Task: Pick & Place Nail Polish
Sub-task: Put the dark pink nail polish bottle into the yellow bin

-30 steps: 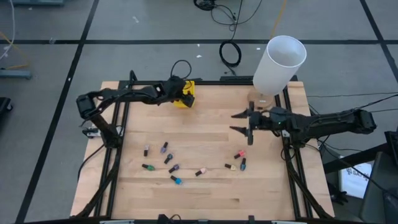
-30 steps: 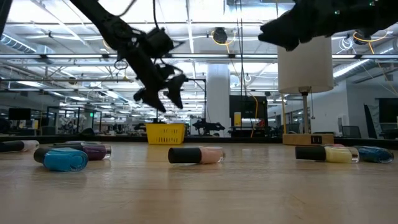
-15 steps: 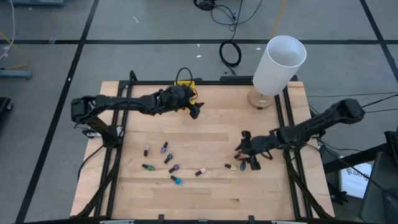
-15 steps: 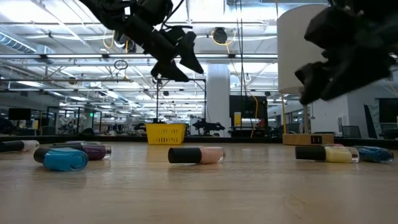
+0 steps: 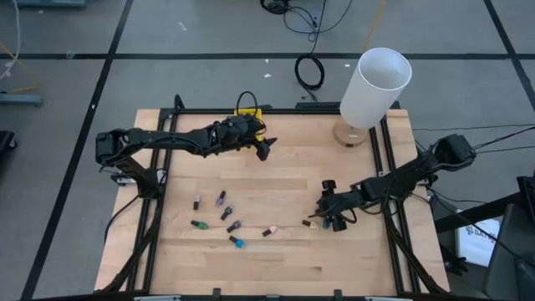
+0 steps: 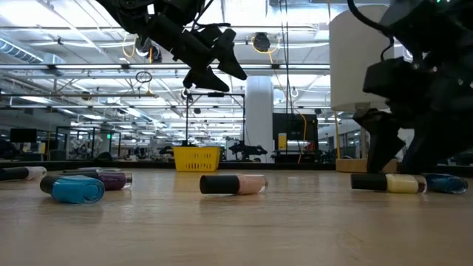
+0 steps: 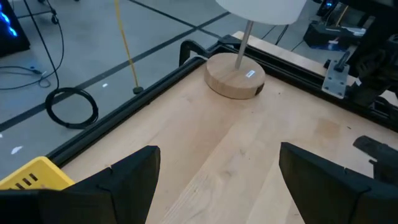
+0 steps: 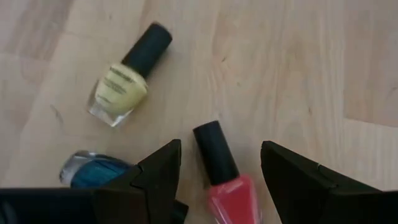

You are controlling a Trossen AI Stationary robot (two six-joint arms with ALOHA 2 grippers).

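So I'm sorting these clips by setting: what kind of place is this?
Probably a robotics lab in a big open industrial hall: a wooden table framed by black rails, bare ceiling trusses with strip lighting, and workstations behind glass partitions.

A table (image 5: 276, 251) with a light wooden top and a black frame carries everything; a white lamp (image 5: 374, 88) stands on its round wooden base (image 7: 235, 76) in the far right corner; a small yellow bin (image 6: 196, 157) stands at the far edge; nail polish bottles (image 5: 226, 219) lie scattered on their sides over the near half, a pale yellow one (image 8: 127, 77), a red one (image 8: 225, 176) and a blue one (image 8: 93, 170) close together at the right.
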